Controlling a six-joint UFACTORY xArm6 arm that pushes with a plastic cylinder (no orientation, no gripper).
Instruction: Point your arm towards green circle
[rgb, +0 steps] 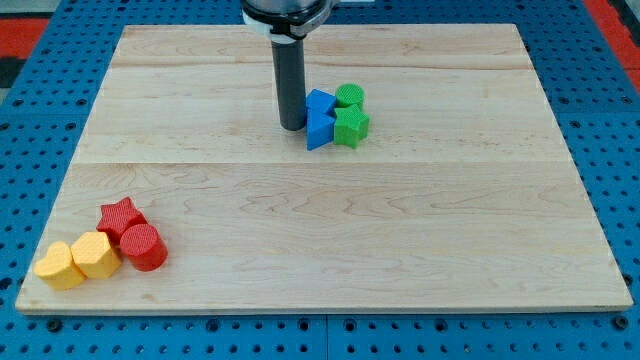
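The green circle sits at the upper middle of the wooden board, at the top right of a tight cluster. Touching it are a green star below it and two blue blocks to its left: a blue cube-like block and a blue triangle. My tip is the lower end of a dark rod that comes down from the view's top. It stands just left of the blue blocks, which lie between it and the green circle.
At the bottom left corner of the board lies a second cluster: a red star, a red cylinder, a yellow hexagon and a yellow heart-like block. A blue pegboard surrounds the board.
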